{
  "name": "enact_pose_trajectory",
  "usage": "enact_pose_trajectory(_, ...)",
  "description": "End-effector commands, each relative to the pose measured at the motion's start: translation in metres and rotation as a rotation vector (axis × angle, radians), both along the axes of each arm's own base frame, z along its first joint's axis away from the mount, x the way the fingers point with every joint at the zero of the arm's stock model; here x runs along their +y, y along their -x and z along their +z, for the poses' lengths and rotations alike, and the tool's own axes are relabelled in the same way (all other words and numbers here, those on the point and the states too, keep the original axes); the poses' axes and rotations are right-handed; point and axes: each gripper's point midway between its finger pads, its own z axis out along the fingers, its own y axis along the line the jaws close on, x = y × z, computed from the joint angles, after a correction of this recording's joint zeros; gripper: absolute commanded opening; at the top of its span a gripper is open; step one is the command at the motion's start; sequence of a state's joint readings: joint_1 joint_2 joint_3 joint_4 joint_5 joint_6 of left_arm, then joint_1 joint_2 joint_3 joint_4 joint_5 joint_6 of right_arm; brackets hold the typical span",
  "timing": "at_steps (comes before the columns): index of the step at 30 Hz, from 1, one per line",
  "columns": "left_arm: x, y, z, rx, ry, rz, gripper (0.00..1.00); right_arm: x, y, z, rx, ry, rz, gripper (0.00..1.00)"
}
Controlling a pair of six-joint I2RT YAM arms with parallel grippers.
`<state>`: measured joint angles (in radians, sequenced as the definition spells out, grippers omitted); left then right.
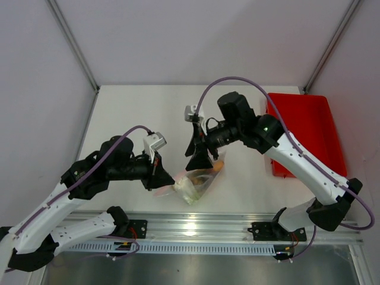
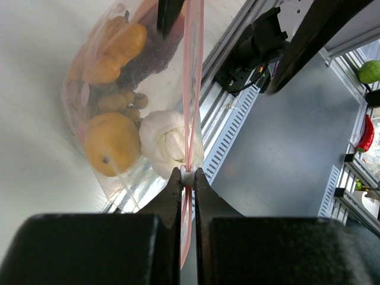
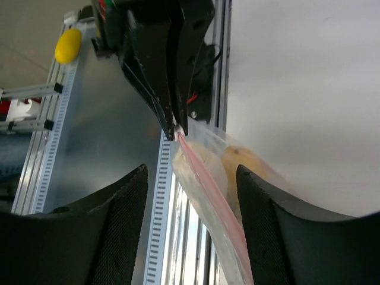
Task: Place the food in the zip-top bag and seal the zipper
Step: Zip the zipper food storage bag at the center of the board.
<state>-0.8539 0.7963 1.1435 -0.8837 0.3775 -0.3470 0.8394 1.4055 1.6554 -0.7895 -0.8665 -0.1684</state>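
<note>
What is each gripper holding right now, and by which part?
The left gripper pinches the bag by one end of its pink zipper strip. The right gripper is open, holding nothing.

I can read no text, label, brand, number or sign in any of my three views. Whatever markings there may be are too small or too blurred for me to make out.
</note>
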Motion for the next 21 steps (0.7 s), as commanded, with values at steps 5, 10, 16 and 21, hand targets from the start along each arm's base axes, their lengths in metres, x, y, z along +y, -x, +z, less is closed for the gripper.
enact_pose_trajectory(5, 0.000, 0.000, 0.029, -0.081, 0.076, -0.021, 0.01, 0.002, 0.021, -0.027, 0.008, 0.068, 0.076, 0.56)
enact_pose_trajectory(10, 0.000, 0.000, 0.026, -0.078, 0.071, -0.020, 0.01, 0.003, 0.027, -0.033, 0.023, 0.067, 0.081, 0.48)
enact_pose_trajectory(16, 0.001, 0.002, 0.028, -0.080, 0.083, -0.022, 0.01, 0.007, 0.020, -0.043, 0.029, 0.094, 0.050, 0.37)
enact_pose_trajectory(21, 0.003, 0.002, 0.028, -0.086, 0.082, -0.014, 0.01, 0.010, 0.012, -0.044, 0.022, 0.098, 0.002, 0.00)
